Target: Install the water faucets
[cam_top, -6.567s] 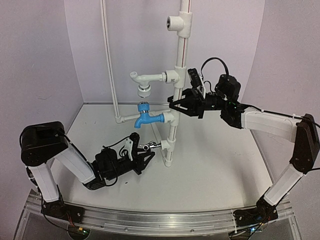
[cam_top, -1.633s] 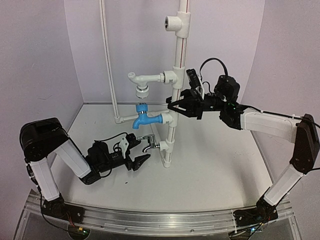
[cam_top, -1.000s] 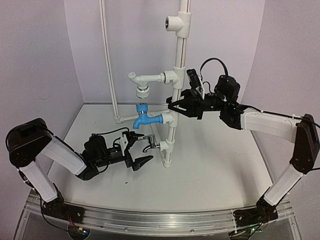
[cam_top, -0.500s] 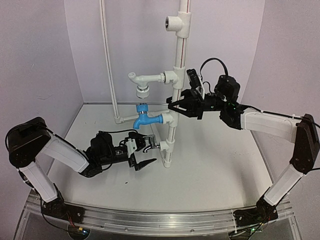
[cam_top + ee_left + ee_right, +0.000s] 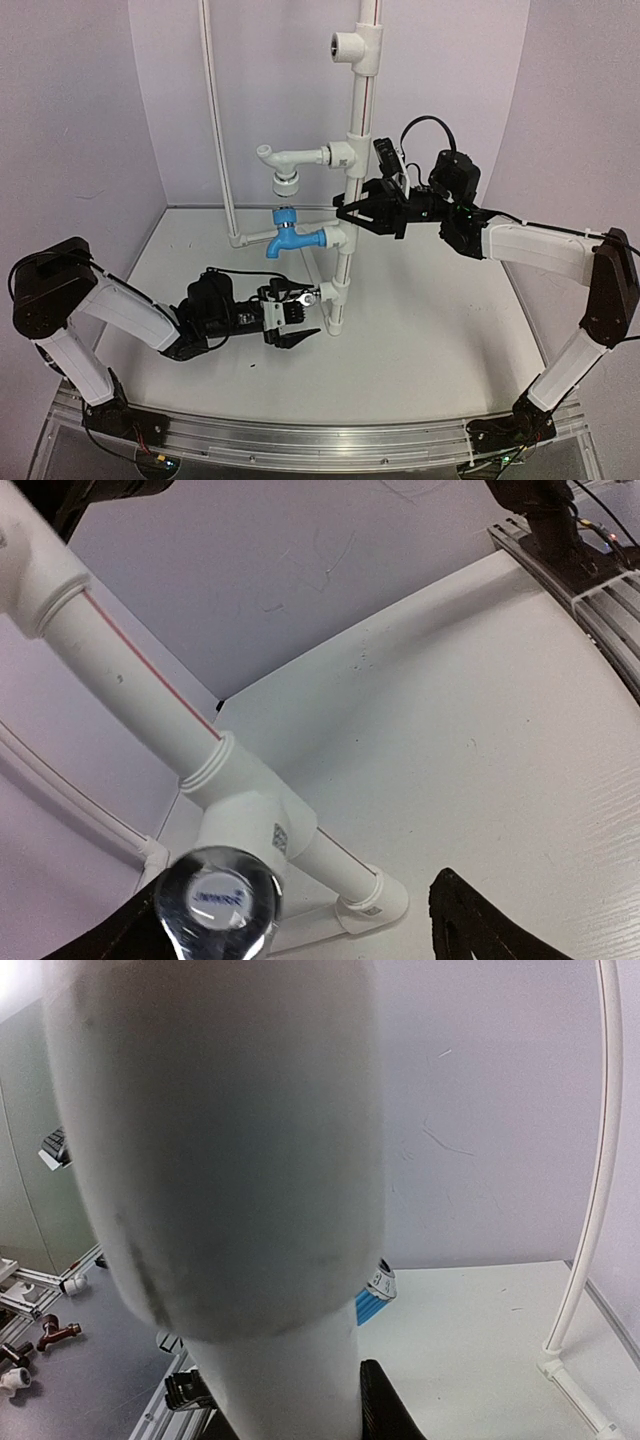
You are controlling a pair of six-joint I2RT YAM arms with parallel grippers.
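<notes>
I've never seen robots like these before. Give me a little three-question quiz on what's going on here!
1. True or false: the right gripper is shut on the upright white pipe.
2. The left gripper, jaws open, sits astride: A) a hammer B) the silver faucet C) a cup.
3. How many taps in all are fitted to this pipe?
Key: 1 true; 2 B; 3 three: white tap, blue tap, silver faucet.
</notes>
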